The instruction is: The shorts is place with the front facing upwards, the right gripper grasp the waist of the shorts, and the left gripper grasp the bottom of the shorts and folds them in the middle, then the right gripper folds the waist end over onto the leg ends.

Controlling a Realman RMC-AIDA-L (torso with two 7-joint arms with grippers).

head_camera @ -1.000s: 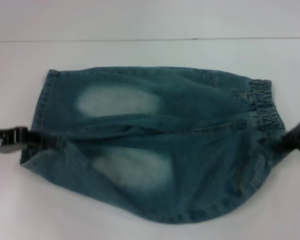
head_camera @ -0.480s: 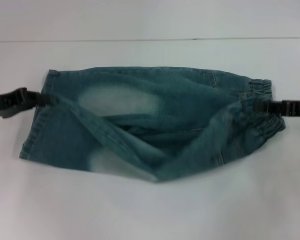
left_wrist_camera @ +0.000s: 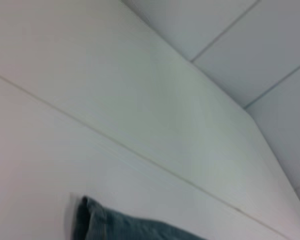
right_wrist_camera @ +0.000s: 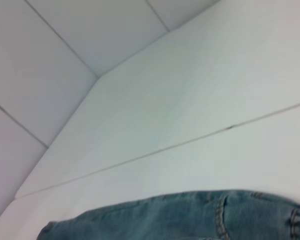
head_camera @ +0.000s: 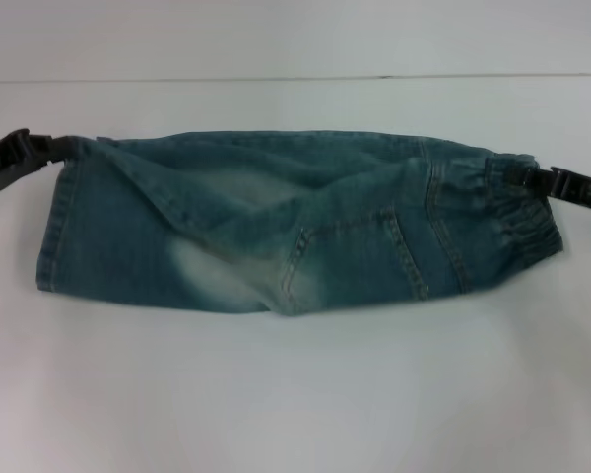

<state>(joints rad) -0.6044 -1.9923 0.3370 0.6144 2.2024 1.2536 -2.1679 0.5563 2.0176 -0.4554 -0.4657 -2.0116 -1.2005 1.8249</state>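
Observation:
The blue-green denim shorts [head_camera: 276, 227] lie folded lengthwise on the white table, a stitched back pocket [head_camera: 360, 256] facing up. The puckered waist [head_camera: 517, 222] is at the right and the flat leg hems [head_camera: 54, 227] at the left. My left gripper [head_camera: 59, 150] is shut on the far corner of the bottom hem. At the far end of the waistband my right gripper [head_camera: 540, 178], with its white label, is shut on the band. A denim edge [left_wrist_camera: 120, 227] shows in the left wrist view. More denim [right_wrist_camera: 180, 217] shows in the right wrist view.
The white table [head_camera: 295, 394] extends around the shorts, with a thin seam line [head_camera: 276, 79] across its far side. A tiled wall [right_wrist_camera: 65, 45] stands beyond the table's far edge.
Both grippers carried the near edge of the shorts up and over to the far edge. The upper layer has flipped, hiding one faded patch and exposing the back pocket.

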